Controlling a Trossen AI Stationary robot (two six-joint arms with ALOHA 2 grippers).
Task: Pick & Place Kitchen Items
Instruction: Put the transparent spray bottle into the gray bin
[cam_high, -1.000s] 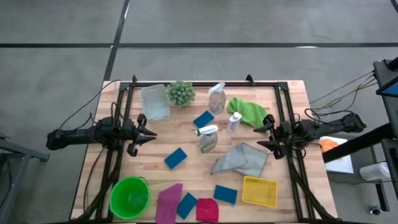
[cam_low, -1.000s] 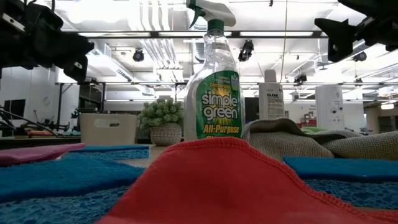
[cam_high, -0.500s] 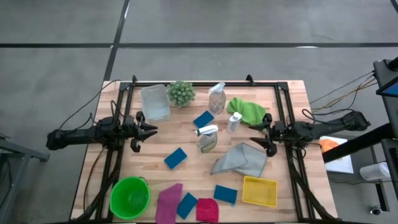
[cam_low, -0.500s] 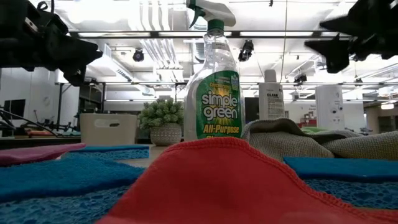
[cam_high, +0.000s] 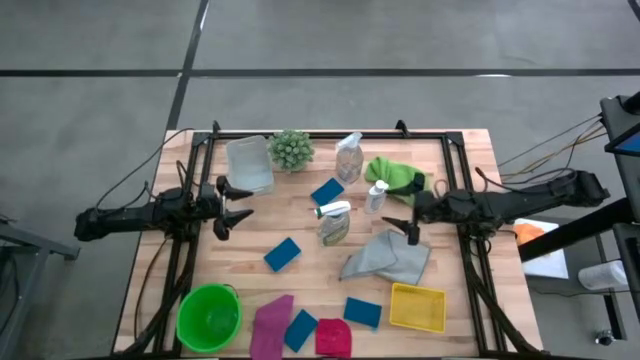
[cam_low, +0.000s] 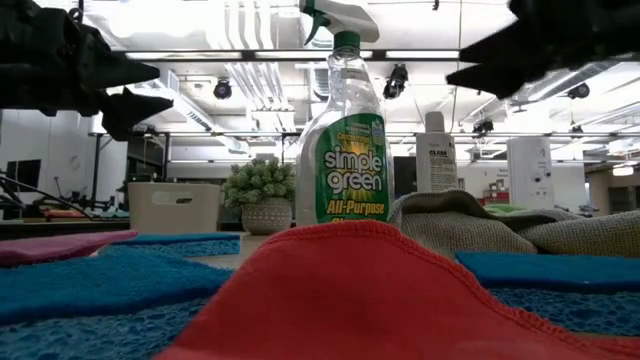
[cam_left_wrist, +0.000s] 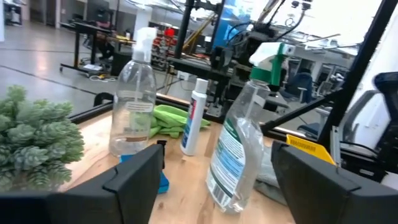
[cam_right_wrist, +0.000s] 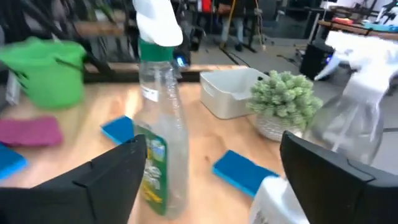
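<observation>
A spray bottle with a green trigger (cam_high: 333, 222) stands mid-table, and also shows in both wrist views (cam_left_wrist: 239, 149) (cam_right_wrist: 158, 143). Behind it stand a clear spray bottle (cam_high: 349, 157) and a small white-capped bottle (cam_high: 376, 196). Green cloth (cam_high: 395, 178) and grey cloth (cam_high: 388, 258) lie at the right. Blue sponges (cam_high: 283, 254) (cam_high: 327, 191) (cam_high: 362, 312), a pink cloth (cam_high: 270, 325) and a red cloth (cam_high: 333, 337) lie flat. My left gripper (cam_high: 243, 202) hovers open left of the bottles. My right gripper (cam_high: 402, 228) hovers open over the grey cloth's far edge, right of the green-trigger bottle.
A small plant (cam_high: 290, 150) and a clear bin (cam_high: 249, 165) stand at the far left. A green bucket (cam_high: 209, 317) sits at the near left, a yellow tray (cam_high: 417, 307) at the near right. Black frame rails (cam_high: 330, 134) border the table.
My right gripper has reached toward the table's left edge, from beside the right rail to over the grey cloth, closer to the green-trigger bottle. My left gripper has edged toward the table's far side and spread its fingers wider. No object has moved.
</observation>
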